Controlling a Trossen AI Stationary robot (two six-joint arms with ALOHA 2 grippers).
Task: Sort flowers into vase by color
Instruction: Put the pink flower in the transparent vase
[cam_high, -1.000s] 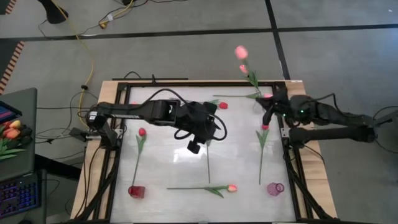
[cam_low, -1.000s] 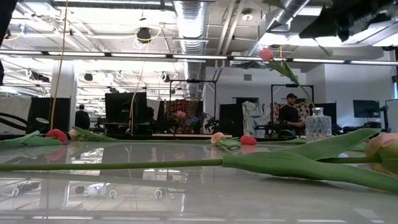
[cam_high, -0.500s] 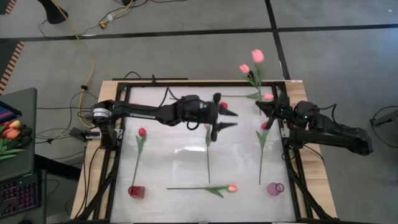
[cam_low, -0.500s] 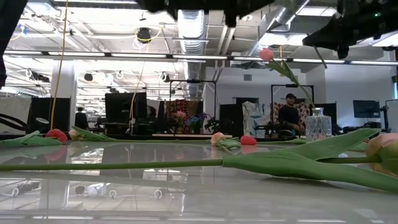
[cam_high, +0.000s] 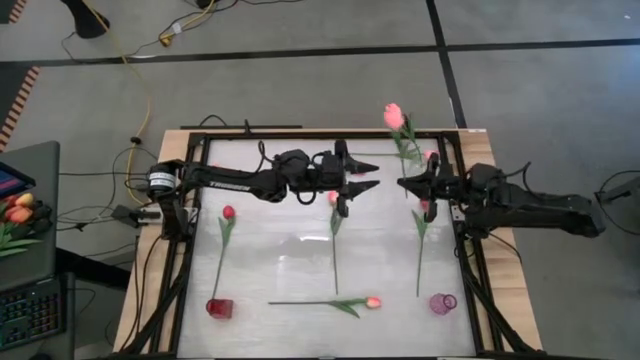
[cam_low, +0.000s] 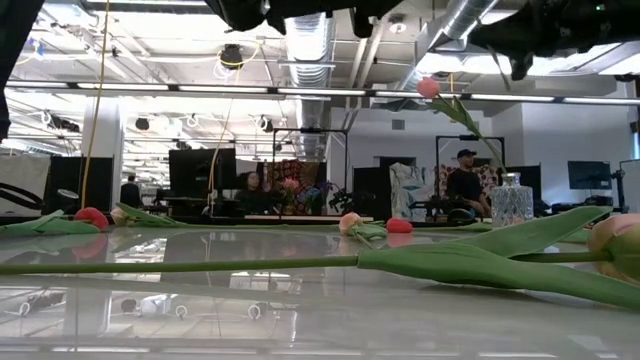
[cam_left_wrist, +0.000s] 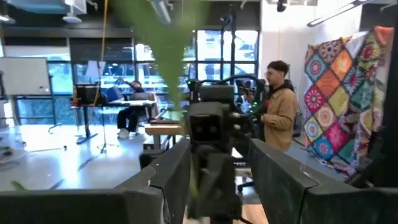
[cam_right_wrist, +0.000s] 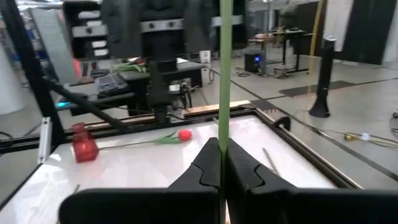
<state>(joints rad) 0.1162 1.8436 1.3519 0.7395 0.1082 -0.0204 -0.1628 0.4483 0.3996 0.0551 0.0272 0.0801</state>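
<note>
Your right claw (cam_right_wrist: 220, 163) is clamped on a green stem (cam_right_wrist: 224, 74), holding a pink tulip (cam_high: 393, 115) upright above the bench's (cam_high: 280, 250) far right corner. Your left claw (cam_high: 357, 189) hangs partly open and empty over the far middle. Other tulips lie flat on the bench: a red one (cam_high: 228, 212) left, a salmon one (cam_high: 372, 302) at the near edge. Red vase (cam_high: 219, 307) near-left, pink vase (cam_high: 442, 303) near-right.

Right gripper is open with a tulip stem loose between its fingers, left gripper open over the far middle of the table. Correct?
Not quite. The right gripper is shut on the tulip stem: the right wrist view shows its fingers closed together with the stem pinched between them. The rest holds: the left gripper is open over the far middle of the table.
</note>
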